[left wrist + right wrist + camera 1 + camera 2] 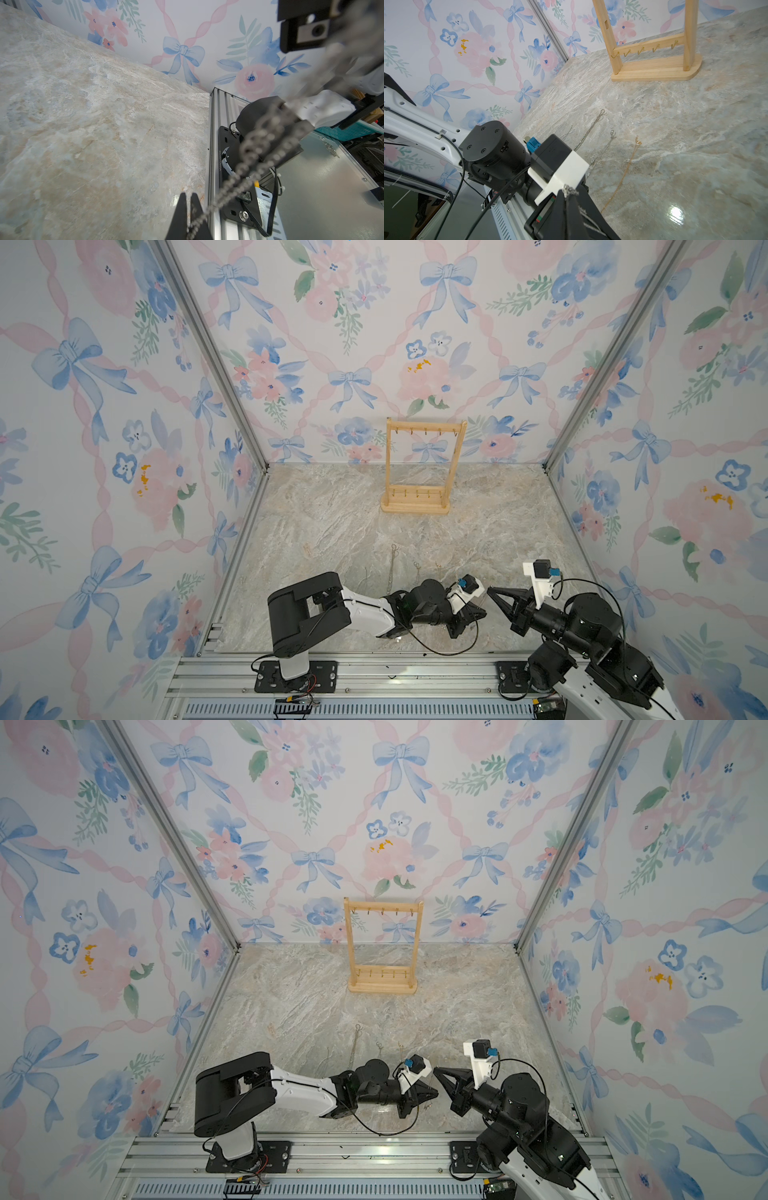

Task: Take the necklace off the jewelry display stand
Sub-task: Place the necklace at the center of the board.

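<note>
Left jaws, right jaws: both clench one blurred silver chain [247, 146]. Loose chains [592, 127] lie on desk [332, 522] before stand [417, 490], near ends behind left arm [365, 610].

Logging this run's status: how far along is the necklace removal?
Done: every hook on the jewelry display stand looks bare, and several necklaces lie on the table. In hand: left jaws and right jaws are both shut on one silver chain stretched between them. Left: probably just laying it down.
</note>
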Tool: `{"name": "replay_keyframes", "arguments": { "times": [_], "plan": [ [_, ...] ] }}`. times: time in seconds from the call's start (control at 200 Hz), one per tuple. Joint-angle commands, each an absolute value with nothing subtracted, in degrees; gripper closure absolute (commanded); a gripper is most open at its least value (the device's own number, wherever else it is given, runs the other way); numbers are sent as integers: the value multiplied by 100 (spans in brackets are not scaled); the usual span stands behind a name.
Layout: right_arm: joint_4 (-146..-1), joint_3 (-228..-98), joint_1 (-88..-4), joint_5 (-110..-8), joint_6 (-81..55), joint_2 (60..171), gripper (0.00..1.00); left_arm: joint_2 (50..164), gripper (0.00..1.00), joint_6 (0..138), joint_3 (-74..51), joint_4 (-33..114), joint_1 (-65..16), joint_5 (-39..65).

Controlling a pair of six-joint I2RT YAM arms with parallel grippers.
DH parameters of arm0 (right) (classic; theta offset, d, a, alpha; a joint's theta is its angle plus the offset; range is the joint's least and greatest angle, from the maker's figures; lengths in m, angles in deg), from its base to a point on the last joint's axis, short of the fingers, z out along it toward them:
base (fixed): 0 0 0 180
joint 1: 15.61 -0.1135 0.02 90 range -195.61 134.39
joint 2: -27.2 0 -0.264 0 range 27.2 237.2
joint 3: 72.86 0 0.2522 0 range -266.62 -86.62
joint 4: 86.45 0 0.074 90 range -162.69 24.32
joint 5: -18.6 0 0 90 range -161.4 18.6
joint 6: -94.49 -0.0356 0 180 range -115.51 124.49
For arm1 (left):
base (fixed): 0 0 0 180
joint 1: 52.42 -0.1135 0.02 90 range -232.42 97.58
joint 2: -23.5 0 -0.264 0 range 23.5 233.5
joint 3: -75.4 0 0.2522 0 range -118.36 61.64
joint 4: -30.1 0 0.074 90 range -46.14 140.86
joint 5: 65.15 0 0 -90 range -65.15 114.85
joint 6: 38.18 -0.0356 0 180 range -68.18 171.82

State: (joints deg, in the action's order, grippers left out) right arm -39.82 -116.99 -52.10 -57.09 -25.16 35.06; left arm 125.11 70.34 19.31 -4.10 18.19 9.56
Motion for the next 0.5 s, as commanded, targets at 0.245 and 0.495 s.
{"name": "replay_keyframes", "arguments": {
  "times": [0.245,0.495],
  "plan": [
    [-4004,-11325,-5261,-5847,-3050,3457,100,12495,100,7654,2200,-448,2104,1616],
    [-4391,-10967,-5263,-5918,-3364,3601,100,12708,100,7807,2347,-474,2142,1586]
  ]
}}
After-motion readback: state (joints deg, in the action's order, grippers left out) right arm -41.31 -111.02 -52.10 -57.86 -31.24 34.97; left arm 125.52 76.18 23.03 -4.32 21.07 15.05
